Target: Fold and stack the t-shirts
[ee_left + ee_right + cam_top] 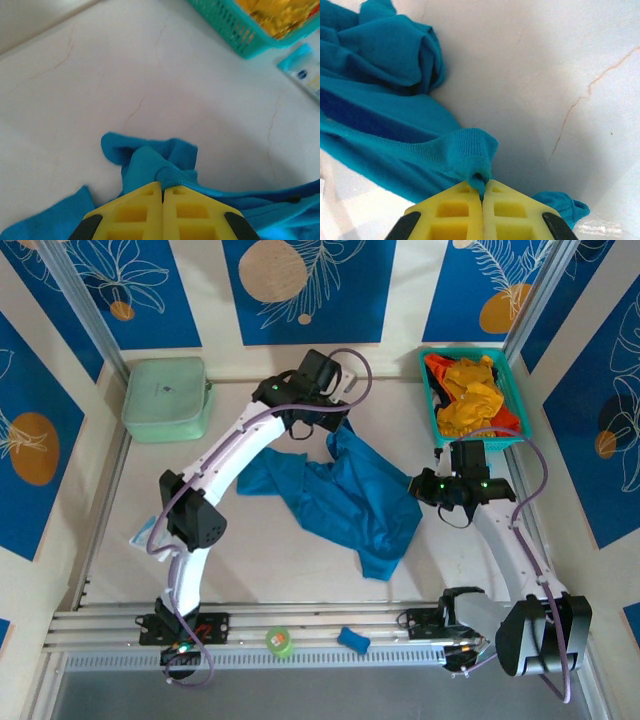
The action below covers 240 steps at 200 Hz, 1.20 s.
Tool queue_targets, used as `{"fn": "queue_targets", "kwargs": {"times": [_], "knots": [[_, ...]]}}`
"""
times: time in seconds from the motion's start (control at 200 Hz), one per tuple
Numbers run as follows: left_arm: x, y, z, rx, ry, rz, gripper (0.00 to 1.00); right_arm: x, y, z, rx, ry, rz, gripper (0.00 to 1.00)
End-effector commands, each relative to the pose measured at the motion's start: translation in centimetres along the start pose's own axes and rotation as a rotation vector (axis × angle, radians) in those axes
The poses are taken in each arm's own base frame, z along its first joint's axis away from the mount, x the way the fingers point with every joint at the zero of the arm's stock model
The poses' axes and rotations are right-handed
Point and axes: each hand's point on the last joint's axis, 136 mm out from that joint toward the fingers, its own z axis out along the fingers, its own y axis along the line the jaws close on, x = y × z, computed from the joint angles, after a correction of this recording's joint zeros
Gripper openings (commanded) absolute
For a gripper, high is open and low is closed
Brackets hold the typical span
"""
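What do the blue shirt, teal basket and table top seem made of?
The blue shirt looks like soft matte knit cloth: ribbed hem, loose folds. The teal basket is likely moulded plastic, with slotted walls. The table top is smooth and pale with marble-like veins, perhaps laminate.

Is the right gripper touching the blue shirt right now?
Touching. The right wrist view shows the right gripper shut on the blue shirt, a ribbed edge pinched between its yellow fingers.

t-shirt (pixel 350 495) mid-table, basket (pixel 431 398) behind it to the right with other shirts (pixel 470 405) inside, case (pixel 165 398) far left
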Motion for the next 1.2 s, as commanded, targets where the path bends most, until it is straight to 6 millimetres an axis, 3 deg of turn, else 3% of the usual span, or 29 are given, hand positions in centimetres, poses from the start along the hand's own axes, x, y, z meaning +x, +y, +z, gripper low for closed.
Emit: {"fn": "queue_targets", "kwargs": {"times": [0.0, 0.22, 0.255, 0.315, 0.335, 0.36, 0.435, 0.5, 0.64, 0.745, 0.861, 0.946, 1.061, 1.196], "knots": [[-3.1, -1.7, 1.0, 0.087, -0.092, 0.034, 0.00, 1.0, -2.6, 0.1, 0.115, -0.001, 0.123, 0.00], [-5.3, -5.8, 6.8, 0.271, -0.202, 0.055, 0.01, 2.6, -7.4, 1.1, 0.311, -0.047, 0.316, 0.00], [-5.2, -6.3, 7.7, 0.301, -0.208, 0.052, 0.20, 2.8, -8.0, 1.3, 0.326, -0.056, 0.338, 0.00], [-5.1, -6.6, 9.0, 0.322, -0.215, 0.031, 0.79, 3.3, -9.0, 1.6, 0.362, -0.063, 0.374, 0.00], [-5.1, -6.7, 9.3, 0.323, -0.216, 0.025, 0.92, 3.4, -9.2, 1.7, 0.372, -0.067, 0.384, 0.00], [-5.0, -6.6, 9.6, 0.320, -0.214, 0.019, 1.00, 3.5, -9.5, 1.8, 0.380, -0.069, 0.390, 0.00], [-4.8, -6.2, 9.6, 0.294, -0.212, 0.018, 0.99, 3.8, -10.3, 2.1, 0.408, -0.076, 0.409, 0.00], [-5.0, -5.5, 8.4, 0.249, -0.224, 0.033, 0.99, 3.8, -10.6, 2.2, 0.417, -0.080, 0.410, 0.00], [-3.5, -2.1, 5.5, 0.046, -0.177, 0.055, 0.99, 3.5, -10.9, 2.2, 0.432, -0.089, 0.404, 0.00], [0.4, 1.4, 4.2, -0.141, -0.018, 0.044, 1.00, 3.3, -10.9, 2.1, 0.432, -0.095, 0.399, 0.00], [6.4, 4.3, 4.3, -0.273, 0.184, -0.008, 0.82, 3.3, -11.1, 2.2, 0.437, -0.094, 0.393, 0.00], [10.2, 5.4, 5.3, -0.308, 0.274, -0.060, 0.79, 3.5, -11.4, 2.2, 0.444, -0.080, 0.394, 0.00], [13.8, 6.6, 6.8, -0.329, 0.352, -0.165, 0.80, 4.4, -11.5, 2.4, 0.445, -0.033, 0.390, 0.00], [16.5, 8.5, 8.7, -0.359, 0.411, -0.275, 0.81, 6.1, -12.1, 3.1, 0.453, 0.020, 0.397, 0.00]]}}
